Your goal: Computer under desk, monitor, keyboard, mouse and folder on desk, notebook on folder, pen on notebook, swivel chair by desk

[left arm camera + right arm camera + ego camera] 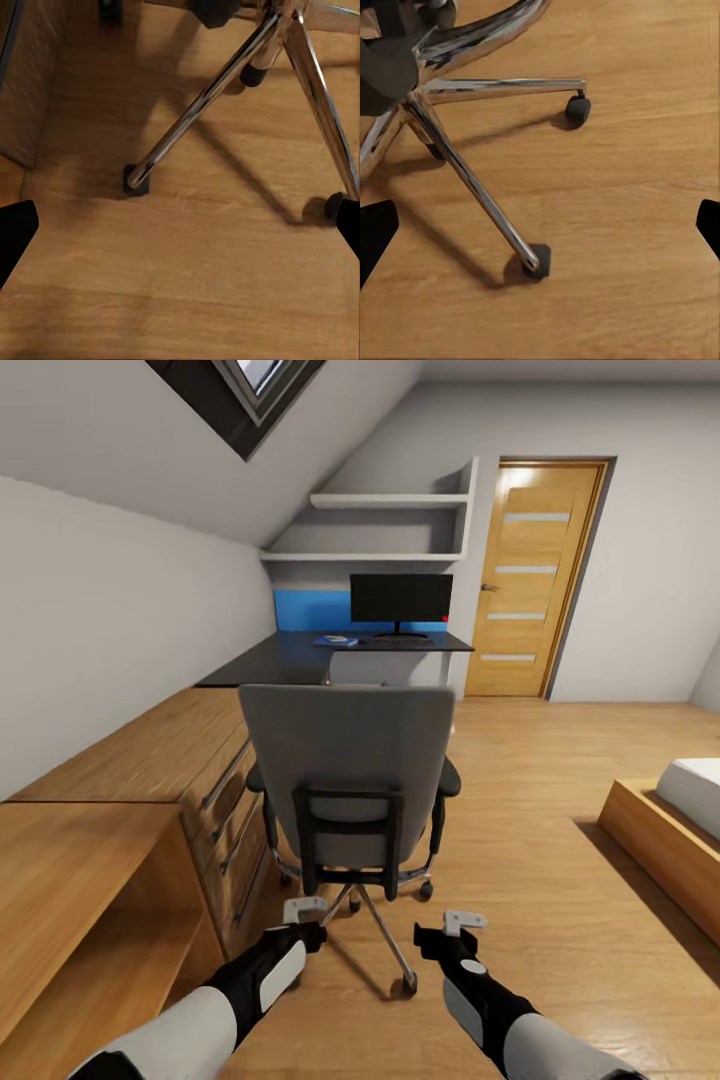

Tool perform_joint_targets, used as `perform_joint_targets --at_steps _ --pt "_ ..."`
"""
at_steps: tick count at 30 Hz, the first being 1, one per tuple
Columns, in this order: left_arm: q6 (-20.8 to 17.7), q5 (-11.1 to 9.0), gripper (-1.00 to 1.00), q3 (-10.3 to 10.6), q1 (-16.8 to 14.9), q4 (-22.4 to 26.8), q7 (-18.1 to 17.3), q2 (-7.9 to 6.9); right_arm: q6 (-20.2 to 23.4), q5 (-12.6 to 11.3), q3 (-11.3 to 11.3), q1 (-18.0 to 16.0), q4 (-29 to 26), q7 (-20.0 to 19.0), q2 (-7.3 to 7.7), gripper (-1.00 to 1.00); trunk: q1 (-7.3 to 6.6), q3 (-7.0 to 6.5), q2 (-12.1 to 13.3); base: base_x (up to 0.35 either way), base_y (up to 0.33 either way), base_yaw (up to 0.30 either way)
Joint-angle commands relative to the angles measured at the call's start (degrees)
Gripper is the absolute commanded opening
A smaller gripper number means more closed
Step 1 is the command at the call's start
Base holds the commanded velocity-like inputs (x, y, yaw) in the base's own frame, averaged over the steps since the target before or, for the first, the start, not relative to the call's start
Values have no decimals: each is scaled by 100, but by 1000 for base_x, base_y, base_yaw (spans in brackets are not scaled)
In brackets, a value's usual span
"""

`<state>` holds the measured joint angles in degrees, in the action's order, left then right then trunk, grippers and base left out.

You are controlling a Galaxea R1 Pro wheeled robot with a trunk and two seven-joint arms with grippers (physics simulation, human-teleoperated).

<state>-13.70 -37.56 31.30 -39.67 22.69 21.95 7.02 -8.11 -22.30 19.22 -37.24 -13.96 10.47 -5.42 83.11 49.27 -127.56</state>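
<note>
Honey-coloured floor runs up to the swivel chair [348,790], which stands with its back to the robot, well short of the black desk [290,658] beyond it, where the monitor [401,600], keyboard [402,641] and blue folder [336,641] already sit, while the left gripper [303,909] and right gripper [465,920] hover low just behind the chair, both spread and empty. Left wrist view looks onto the chair's chrome legs [202,101] and a castor [135,180], fingertips [15,229] wide apart; right wrist view has another castor [537,261] near the parted fingertips [375,232]. Pushing low could snag a leg, I judge, and spin the chair into the wooden dresser [215,780] beside it.
</note>
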Motion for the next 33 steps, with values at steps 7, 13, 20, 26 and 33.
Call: perform_joint_targets --at_steps 7,13,20,26,33 --pt "331 -9 100 0 -79 -528 -32 -54 -115 167 128 -60 149 23 -38 100 153 132 -285 0 0 0" --pt "756 -22 100 11 -84 -628 -49 -75 -463 242 147 -56 170 28 -65 100 285 240 -525 0 0 0" --pt "831 -23 100 18 -84 -658 -211 -61 -545 255 152 -55 174 41 -107 100 439 365 -806 0 0 91" --pt "885 -11 100 23 -84 -654 -233 -55 -565 261 156 -55 174 36 -115 100 549 455 -1007 0 0 135" --pt "1006 -16 100 25 -84 -652 -234 22 -572 261 153 -55 174 29 -114 100 593 491 -1087 0 0 14"
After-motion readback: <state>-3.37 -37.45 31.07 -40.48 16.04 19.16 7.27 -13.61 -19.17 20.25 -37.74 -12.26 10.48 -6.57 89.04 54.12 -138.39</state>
